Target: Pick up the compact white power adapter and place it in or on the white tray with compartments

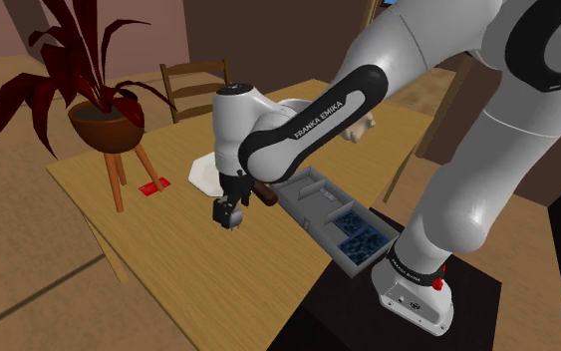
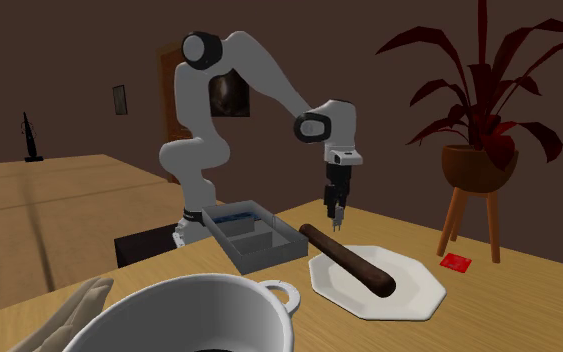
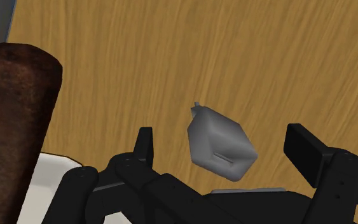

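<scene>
The power adapter (image 3: 220, 144), a small grey-white block with a short prong, lies on the wooden table between my gripper's two black fingers (image 3: 144, 147), which stand apart and do not touch it. The gripper (image 1: 230, 215) hangs open just above the table, beside the compartment tray (image 1: 320, 191). The tray is grey-white and long; blue items fill its section nearest the stand. In the second exterior view the gripper (image 2: 336, 218) points down behind the tray (image 2: 269, 257) and the plate.
A brown cylinder (image 2: 349, 260) lies across a white plate (image 2: 409, 292) right beside the gripper. A potted red plant on a stool (image 1: 99, 100) and a red card (image 1: 154, 186) sit further along the table. A white pot (image 2: 189, 315) is in the second exterior view's foreground.
</scene>
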Motion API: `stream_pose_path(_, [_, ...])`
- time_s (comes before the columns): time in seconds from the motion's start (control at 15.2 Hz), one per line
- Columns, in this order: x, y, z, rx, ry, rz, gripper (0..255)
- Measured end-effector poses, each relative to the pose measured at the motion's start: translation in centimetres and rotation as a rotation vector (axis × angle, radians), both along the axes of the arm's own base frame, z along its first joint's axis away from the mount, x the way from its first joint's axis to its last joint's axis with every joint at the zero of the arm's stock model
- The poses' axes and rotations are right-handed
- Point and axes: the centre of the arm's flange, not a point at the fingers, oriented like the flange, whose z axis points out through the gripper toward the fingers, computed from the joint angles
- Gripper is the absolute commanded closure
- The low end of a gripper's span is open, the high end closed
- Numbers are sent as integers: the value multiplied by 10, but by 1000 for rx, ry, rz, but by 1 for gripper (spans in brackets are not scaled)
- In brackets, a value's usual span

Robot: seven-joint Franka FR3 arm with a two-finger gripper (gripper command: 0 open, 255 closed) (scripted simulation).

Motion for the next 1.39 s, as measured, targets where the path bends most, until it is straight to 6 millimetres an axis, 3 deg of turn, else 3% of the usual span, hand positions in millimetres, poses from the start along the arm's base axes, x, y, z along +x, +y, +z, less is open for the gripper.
stream_pose_path(0.2, [0,0,-11,0,0,0,0])
stream_pose_path(0.53, [1,0,-13,0,0,0,0])
stream_pose_path(0.59, [1,0,-13,0,0,0,255])
stream_pose_path(1.39, [0,0,-6,0,-1,0,255])
